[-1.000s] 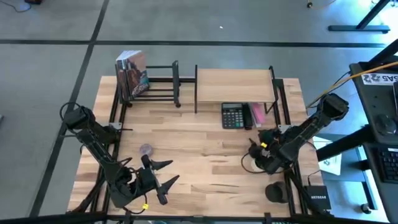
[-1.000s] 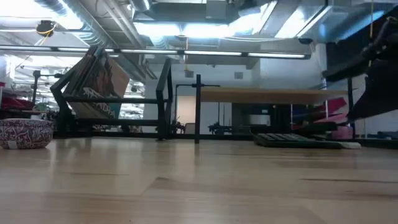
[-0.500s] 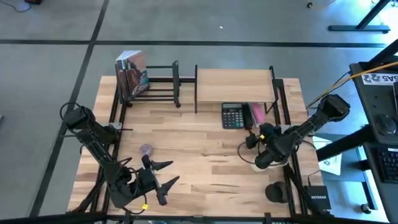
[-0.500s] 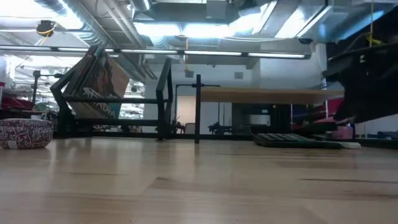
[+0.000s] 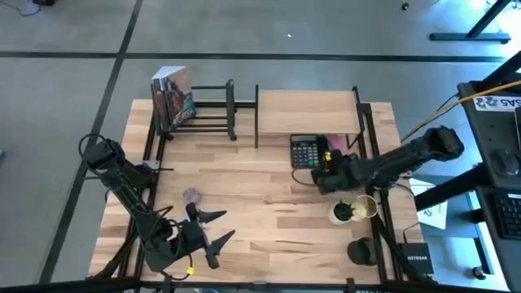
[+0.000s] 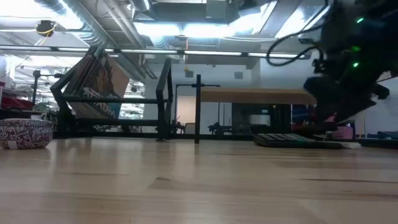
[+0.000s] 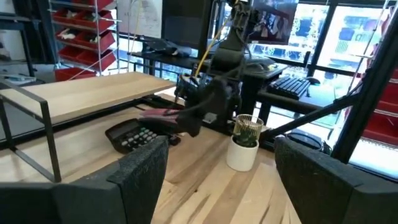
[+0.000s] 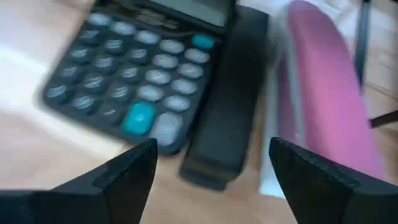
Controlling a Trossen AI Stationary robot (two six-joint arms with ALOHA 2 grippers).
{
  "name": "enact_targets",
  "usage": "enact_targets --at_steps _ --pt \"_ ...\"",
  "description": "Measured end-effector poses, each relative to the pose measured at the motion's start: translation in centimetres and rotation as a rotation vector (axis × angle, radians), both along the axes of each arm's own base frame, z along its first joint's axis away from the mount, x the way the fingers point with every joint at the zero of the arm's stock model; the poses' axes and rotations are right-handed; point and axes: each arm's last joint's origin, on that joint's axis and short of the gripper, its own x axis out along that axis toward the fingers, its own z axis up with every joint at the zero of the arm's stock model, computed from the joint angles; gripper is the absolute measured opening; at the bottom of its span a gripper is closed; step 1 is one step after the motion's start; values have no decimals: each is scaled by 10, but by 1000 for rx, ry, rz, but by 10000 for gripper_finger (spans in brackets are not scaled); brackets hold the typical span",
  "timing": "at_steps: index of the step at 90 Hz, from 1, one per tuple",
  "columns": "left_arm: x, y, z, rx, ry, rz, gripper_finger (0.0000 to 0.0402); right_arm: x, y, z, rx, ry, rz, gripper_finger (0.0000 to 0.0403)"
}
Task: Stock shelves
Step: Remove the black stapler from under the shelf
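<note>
The light wood shelf (image 5: 308,112) stands at the table's far edge, with the black bar rack (image 5: 213,110) to its left. Books (image 5: 172,98) lean upright in the rack's left end. A black calculator (image 5: 305,150) lies flat on the table at the shelf's near edge, beside a black bar-shaped object (image 8: 227,99) and a pink one (image 8: 323,93). My right gripper (image 5: 319,169) hovers open just near of the calculator (image 8: 143,68) and touches nothing. My left gripper (image 5: 218,226) waits open at the near left.
A small white pot with a plant (image 5: 342,212) and a glass (image 5: 364,207) stand near the right edge, on the near side of my right arm. A patterned bowl (image 5: 191,196) sits at the near left. A black box (image 5: 415,259) lies off the near right corner.
My right gripper has gone from the near right part of the table toward the far edge and the left, up to the calculator. The plant pot, which the arm covered before, now shows on the table on the near side of it.
</note>
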Motion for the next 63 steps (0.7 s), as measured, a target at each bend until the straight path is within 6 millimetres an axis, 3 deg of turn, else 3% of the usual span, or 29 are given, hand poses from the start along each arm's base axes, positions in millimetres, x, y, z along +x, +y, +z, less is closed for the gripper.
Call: enact_targets --at_steps 24,63 --pt "0 0 0 1 1 0 276 9 -19 -11 50 -38 41 269" --pt "0 0 0 1 1 0 276 5 -25 -13 72 18 41 114"
